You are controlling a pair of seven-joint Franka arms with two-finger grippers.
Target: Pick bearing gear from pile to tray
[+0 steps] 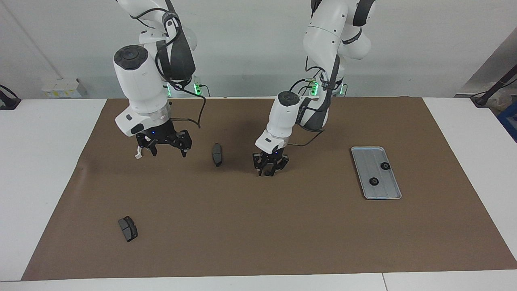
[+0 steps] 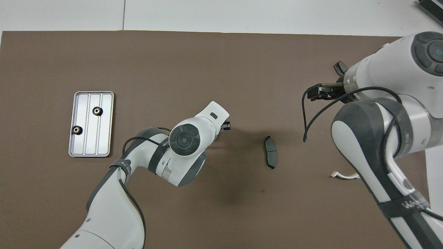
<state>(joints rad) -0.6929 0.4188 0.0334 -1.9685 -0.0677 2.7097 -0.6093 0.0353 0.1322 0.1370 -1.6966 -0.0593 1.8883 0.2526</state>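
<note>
The silver ribbed tray [image 1: 389, 194] lies toward the left arm's end of the mat and holds two small black gears [image 1: 385, 165] [image 1: 374, 181]; it also shows in the overhead view [image 2: 107, 123]. My left gripper [image 1: 268, 173] points down, low over the mat's middle, between a dark brake pad [image 1: 217, 154] and the tray. Whatever is under it is hidden. My right gripper [image 1: 169, 153] hangs open and empty above the mat, over a white bracket [image 1: 139, 153] that it partly hides. No loose gear shows on the mat.
A second dark brake pad [image 1: 128, 228] lies farther from the robots, toward the right arm's end. The brown mat [image 1: 258, 234] covers the white table. In the overhead view the right arm partly hides that pad.
</note>
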